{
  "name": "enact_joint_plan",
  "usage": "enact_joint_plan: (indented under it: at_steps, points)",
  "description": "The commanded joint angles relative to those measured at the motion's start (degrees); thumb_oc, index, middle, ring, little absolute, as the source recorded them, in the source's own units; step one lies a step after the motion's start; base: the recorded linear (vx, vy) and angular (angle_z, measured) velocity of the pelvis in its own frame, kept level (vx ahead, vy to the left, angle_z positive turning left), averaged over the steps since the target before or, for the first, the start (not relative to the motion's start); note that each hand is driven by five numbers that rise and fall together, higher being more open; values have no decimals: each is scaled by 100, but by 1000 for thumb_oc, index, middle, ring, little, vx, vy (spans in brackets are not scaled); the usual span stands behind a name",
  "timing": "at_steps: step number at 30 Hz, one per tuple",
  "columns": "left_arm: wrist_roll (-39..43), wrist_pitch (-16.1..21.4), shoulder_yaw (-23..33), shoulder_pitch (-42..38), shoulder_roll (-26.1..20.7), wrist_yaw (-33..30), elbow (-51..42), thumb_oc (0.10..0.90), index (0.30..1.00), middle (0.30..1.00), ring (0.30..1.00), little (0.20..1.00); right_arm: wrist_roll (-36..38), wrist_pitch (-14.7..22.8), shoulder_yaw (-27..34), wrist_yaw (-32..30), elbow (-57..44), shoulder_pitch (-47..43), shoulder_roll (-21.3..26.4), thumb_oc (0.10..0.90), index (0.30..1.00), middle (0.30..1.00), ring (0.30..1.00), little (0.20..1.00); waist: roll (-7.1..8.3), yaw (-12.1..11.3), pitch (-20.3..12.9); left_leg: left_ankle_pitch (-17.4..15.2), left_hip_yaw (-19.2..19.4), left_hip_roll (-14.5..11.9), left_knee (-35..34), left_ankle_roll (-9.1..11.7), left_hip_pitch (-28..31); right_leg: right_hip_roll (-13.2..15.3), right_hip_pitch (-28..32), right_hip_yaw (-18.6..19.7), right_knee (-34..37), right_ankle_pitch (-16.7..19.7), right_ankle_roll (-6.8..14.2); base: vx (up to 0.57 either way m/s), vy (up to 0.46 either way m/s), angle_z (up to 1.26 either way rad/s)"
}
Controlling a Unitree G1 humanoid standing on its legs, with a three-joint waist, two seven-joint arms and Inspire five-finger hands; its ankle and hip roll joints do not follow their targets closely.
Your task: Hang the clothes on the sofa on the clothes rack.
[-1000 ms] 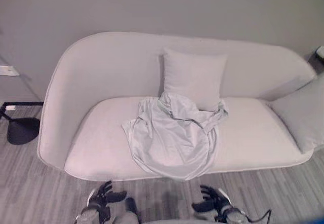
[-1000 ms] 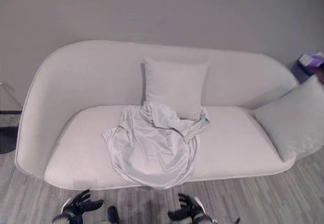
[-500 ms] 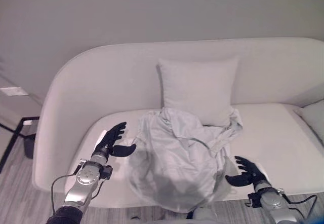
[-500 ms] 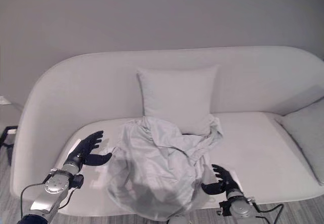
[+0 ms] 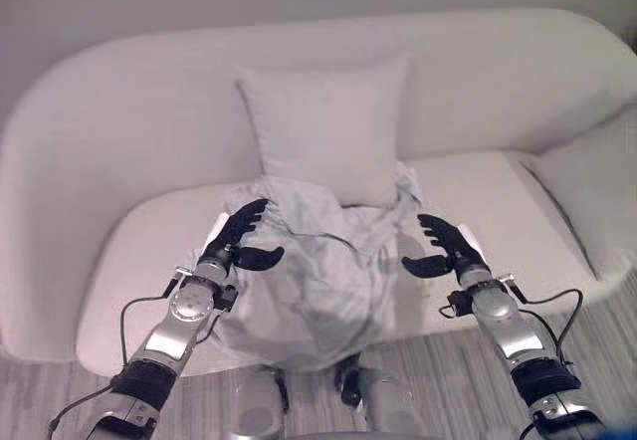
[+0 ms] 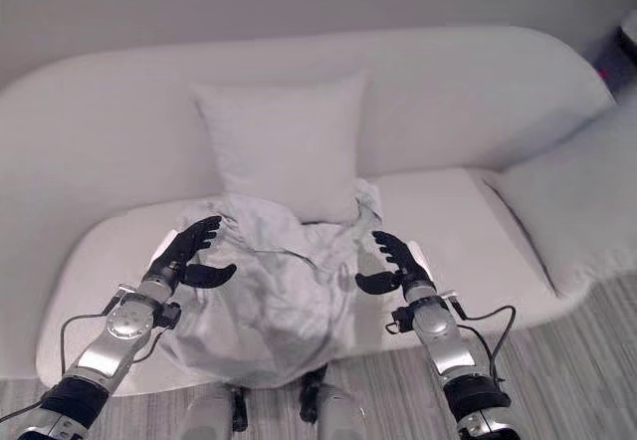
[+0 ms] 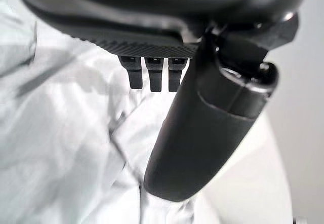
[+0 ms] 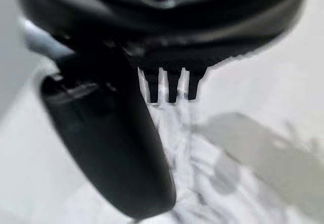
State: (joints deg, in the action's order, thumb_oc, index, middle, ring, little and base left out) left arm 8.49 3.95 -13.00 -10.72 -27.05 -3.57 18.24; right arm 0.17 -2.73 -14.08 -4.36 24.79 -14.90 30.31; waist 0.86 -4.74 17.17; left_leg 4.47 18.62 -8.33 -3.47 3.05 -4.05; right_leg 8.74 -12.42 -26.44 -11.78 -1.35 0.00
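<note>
We stand before the long, pale, curved fabric sofa point(image 5: 90, 271), and the step in hand, as we judge it, is gathering the garment off its seat. To do it well we should bring both hands down onto the two sides of the heap together and pinch thick folds, not a single layer, so the cloth lifts as one bundle and does not trail; aiming near the collar end would likely make hanging easier.

The square pale cushion point(image 5: 323, 121) leans against the backrest at twelve o'clock from the heap, and a second pale cushion point(image 5: 587, 196) sits at three o'clock on the seat's end.

The crumpled light-grey shirt point(image 5: 314, 271) lies mid-seat, its upper edge touching the square cushion and its lower edge spilling over the seat front. It looks thin, soft and creased.

Our left hand point(image 5: 237, 244) hovers at the shirt's nine o'clock edge, fingers spread, grasping nothing. Our right hand point(image 5: 441, 248) hovers at three o'clock, equally released.
</note>
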Motion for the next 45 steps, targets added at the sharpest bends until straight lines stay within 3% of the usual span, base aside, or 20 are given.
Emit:
enact_joint_plan:
  at_steps: [1, 4, 7, 9, 18, 21, 27, 34, 36, 37, 39, 45]
  points:
    - [-159, 452, 478, -139, -406, -342, -383, 800, 900, 900, 900, 900, -251, 378, -160, -86, -250, -131, -34, 800, 900, 900, 900, 900, 207, -40, -77, -465, -171, 206, -153, 0, 367, 602, 1027, 933, 593, 341, 901, -25, 75, -37]
    - [-391, 402, 374, -388, -423, -500, -119, 800, 900, 900, 900, 900, -318, 362, -302, -145, -364, -268, 0, 800, 900, 900, 900, 900, 205, 73, 131, -511, -382, 321, -153, -41, 361, 27, 606, 1620, 826, 183, 702, -61, 7, 12]
    - [-412, 474, 396, -398, -363, -545, -51, 800, 900, 900, 900, 900, -292, 364, -248, -138, -379, -93, -16, 800, 900, 900, 900, 900, 228, 54, 98, -468, -531, 417, -153, -37, 258, -19, 918, 1579, 1358, 317, 670, 1, -55, 67]
    - [-532, 458, 402, -571, -398, -621, -1, 800, 900, 900, 900, 900, -279, 379, -175, -166, -381, 5, 10, 800, 900, 900, 900, 900, 224, 127, 66, -398, -661, 370, -153, 30, 146, -76, 1070, 1248, 1678, 427, 671, 11, -114, 49]
    - [-442, 458, 138, -1764, -782, -925, 400, 800, 900, 900, 900, 900, -302, 339, -411, -426, -229, -697, 51, 800, 900, 900, 900, 900, 230, 170, 451, -235, -787, 273, -153, 147, -275, -52, 812, 1045, 1678, 499, 709, -70, 1, 24]
    - [-455, 427, -213, -2782, -1048, -1146, 914, 800, 900, 900, 900, 900, -172, 333, -704, -587, -107, -1356, -28, 800, 900, 900, 900, 900, 274, 239, 850, -126, -808, 228, -153, 179, -611, -12, 464, 1047, 1678, 645, 716, -112, 31, 3]
    - [-526, 354, -559, -3963, -1594, -1421, 1504, 800, 900, 900, 900, 900, -223, 306, -1086, -844, 92, -2133, -176, 800, 900, 900, 900, 900, 330, 324, 1260, -27, -790, 189, -153, 195, -982, 30, 69, 1071, 1641, 756, 765, -36, 39, 0]
    - [-647, 294, -933, -4737, -2018, -1489, 2191, 800, 900, 900, 900, 900, -269, 345, -1229, -926, -57, -2227, -287, 800, 900, 900, 900, 900, 466, 487, 1263, 46, -755, 206, -66, 165, -1605, 69, -497, 1104, 1622, 856, 808, 5, 21, 0]
    - [-632, 261, -1103, -5098, -2196, -1470, 2433, 800, 900, 900, 900, 900, -253, 378, -1243, -1002, -195, -2218, -240, 800, 900, 900, 900, 900, 546, 606, 1263, -136, -810, 166, 129, 210, -1900, 35, -661, 1126, 1662, 857, 875, 34, 5, 0]
    - [-631, 267, -1117, -5136, -2199, -1472, 2440, 800, 900, 900, 900, 900, -255, 377, -1222, -1003, -206, -2230, -237, 800, 900, 900, 900, 900, 570, 613, 1263, -21, -775, 193, 167, 167, -2030, 70, -774, 1089, 1649, 941, 833, 70, -9, 1]
    - [-730, 212, -1209, -5210, -2264, -1497, 2509, 800, 900, 900, 900, 900, -322, 366, -1157, -1031, -373, -2052, -233, 800, 900, 900, 900, 900, 611, 682, 1263, -213, -814, 172, 260, 199, -2076, 36, -787, 1122, 1662, 881, 891, 45, 0, 0]
    - [-617, 197, -1088, -5029, -2148, -1502, 2377, 800, 900, 900, 900, 900, -722, 242, -908, -899, -938, -1163, -147, 800, 900, 900, 900, 900, 734, 838, 1263, -355, -838, 197, 421, 166, -2210, 68, -847, 1115, 1631, 852, 900, 31, 9, -1]
